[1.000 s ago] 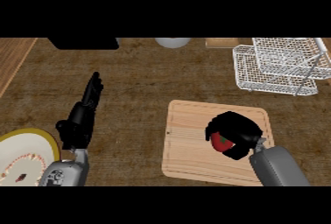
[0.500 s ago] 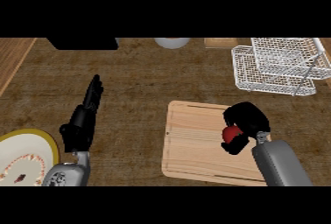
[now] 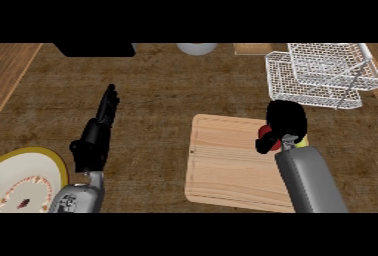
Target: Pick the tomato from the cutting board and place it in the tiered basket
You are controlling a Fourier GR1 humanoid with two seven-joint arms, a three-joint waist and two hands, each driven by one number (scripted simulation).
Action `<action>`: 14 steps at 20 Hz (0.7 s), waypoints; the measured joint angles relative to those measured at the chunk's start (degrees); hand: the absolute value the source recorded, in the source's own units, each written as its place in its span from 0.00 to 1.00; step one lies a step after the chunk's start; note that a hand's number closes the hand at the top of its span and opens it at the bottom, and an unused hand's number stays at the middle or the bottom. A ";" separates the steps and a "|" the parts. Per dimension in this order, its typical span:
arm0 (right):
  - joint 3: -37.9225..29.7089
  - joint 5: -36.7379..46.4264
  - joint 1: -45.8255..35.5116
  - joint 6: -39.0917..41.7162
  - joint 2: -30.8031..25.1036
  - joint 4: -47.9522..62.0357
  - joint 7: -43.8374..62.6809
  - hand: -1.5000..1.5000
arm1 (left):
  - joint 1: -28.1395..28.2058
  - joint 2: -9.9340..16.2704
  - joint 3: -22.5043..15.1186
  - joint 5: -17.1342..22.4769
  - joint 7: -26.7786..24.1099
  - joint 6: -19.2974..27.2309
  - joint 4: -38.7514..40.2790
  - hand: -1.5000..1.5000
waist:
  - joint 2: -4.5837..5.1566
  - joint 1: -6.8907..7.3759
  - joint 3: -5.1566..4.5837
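The right robot hand [image 3: 284, 122] curls round the tomato [image 3: 269, 137], hiding all but a red sliver, over the board [image 3: 225, 162]. The basket [image 3: 317, 75] sits at the counter's [image 3: 162, 105] far right corner. The left robot hand [image 3: 100, 130] is straight-fingered and holds nothing.

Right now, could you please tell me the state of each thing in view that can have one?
Red tomato: held in the right hand, above the board.
Right hand: fingers curled round the tomato.
Left hand: open, fingers straight, holding nothing.
Light wooden cutting board: flat on the counter, nothing resting on it.
White wire tiered basket: upright, no tomato inside.
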 measured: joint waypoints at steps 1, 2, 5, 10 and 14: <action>-0.09 0.44 -0.53 0.28 0.62 -1.09 1.87 1.00 | -0.48 -0.25 -0.15 -0.41 0.16 0.35 0.44 0.50 | 0.00 -0.04 0.00; -0.45 0.64 -1.29 1.10 0.36 -2.74 3.03 1.00 | -0.26 -0.24 -0.21 -0.48 0.24 0.34 0.47 0.50 | -0.01 -0.07 0.02; -0.73 1.03 -2.82 5.23 0.54 -10.29 6.68 1.00 | 0.73 -0.28 -0.58 -0.39 0.83 0.37 -0.86 0.50 | -0.17 -0.26 0.03; -2.50 0.33 -7.33 13.25 -1.00 -22.63 9.87 1.00 | 0.91 0.09 -0.28 0.18 0.54 0.43 -0.77 0.50 | -0.23 -0.47 0.03; -6.13 -1.70 -15.05 21.78 -2.16 -28.89 12.24 1.00 | 1.46 0.48 -0.16 0.48 0.42 -0.16 -1.36 0.50 | -0.22 -0.25 0.03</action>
